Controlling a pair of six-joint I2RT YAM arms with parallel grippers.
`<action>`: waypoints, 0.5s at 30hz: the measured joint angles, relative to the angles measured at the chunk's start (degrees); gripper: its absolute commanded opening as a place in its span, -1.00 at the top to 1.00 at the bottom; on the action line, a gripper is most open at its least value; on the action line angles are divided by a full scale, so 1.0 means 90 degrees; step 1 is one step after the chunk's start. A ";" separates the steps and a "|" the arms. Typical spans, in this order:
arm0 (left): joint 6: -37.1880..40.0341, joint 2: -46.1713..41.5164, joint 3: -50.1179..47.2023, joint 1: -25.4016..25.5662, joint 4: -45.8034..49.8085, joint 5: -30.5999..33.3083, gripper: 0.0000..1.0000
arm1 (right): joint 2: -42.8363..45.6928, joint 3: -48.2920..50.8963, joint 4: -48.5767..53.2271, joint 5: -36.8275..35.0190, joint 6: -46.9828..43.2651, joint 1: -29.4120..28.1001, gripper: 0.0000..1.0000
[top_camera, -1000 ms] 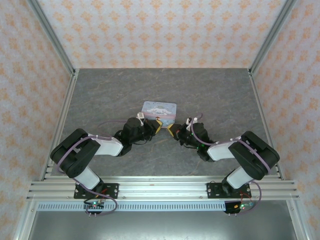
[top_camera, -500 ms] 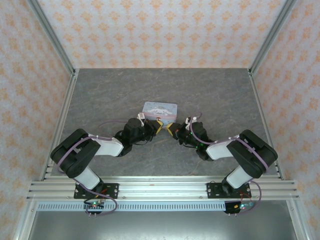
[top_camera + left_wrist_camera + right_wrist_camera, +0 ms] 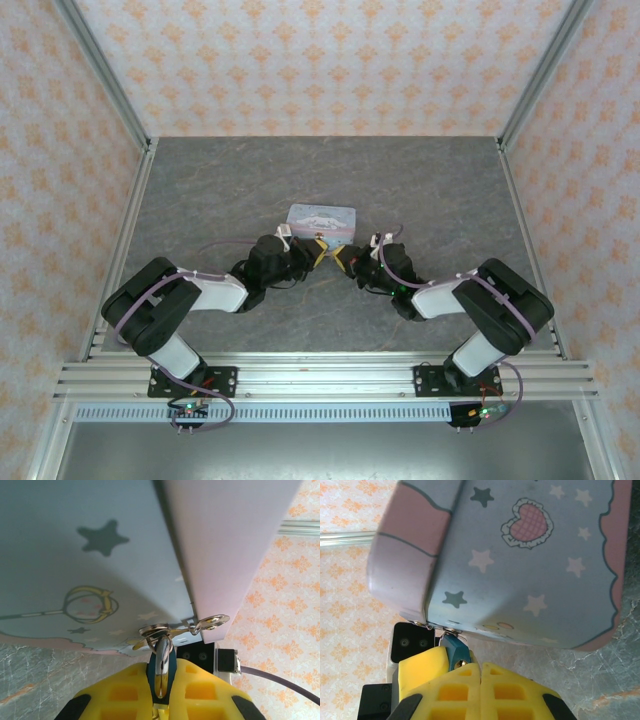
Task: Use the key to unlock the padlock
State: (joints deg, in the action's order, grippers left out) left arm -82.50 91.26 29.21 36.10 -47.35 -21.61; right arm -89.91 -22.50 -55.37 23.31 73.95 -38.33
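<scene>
Yellow-fingered, your left end effector point(image 3: 160, 677) clamps the padlock point(image 3: 163, 666) lower centre, steadying it; your right end effector point(image 3: 481, 666) sits pinched together beside it.

The padlock point(image 3: 162, 670) sits mostly hidden inside the left hand point(image 3: 160, 687); the tin point(image 3: 75, 580) runs past the edges.

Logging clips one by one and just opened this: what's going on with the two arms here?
Both arms meet at the near edge of the pale blue tin. The left claw is shut on the padlock, whose shackle is hooked at the tin's hasp. The right claw, fingers pressed together, sits right beside the padlock; whether it pinches the key I cannot tell. Unlocking looks unfinished.
</scene>
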 measured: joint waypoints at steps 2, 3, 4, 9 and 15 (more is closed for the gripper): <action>0.0000 0.0000 0.0000 0.0005 0.0000 0.0000 1.00 | 0.0000 0.0000 0.0002 0.0000 -0.0002 0.0000 1.00; 0.0000 0.0000 0.0000 0.0005 0.0000 0.0002 1.00 | 0.0000 0.0000 0.0007 0.0000 -0.0002 0.0000 1.00; 0.0000 0.0000 0.0000 0.0005 0.0000 0.0002 1.00 | 0.0000 0.0000 0.0012 0.0000 -0.0005 0.0000 1.00; 0.0000 0.0002 0.0000 0.0032 0.0002 0.0024 1.00 | 0.0121 -0.0005 0.0238 -0.0002 -0.0066 0.0000 1.00; 0.0002 0.0002 0.0000 0.0032 0.0005 0.0068 1.00 | 0.0474 -0.0010 0.0804 -0.0051 -0.0204 -0.0002 1.00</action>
State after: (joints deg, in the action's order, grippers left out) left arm -82.48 91.29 29.21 36.38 -47.31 -20.99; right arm -85.65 -22.59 -48.14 22.85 72.12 -38.35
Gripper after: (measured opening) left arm 0.092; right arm 0.041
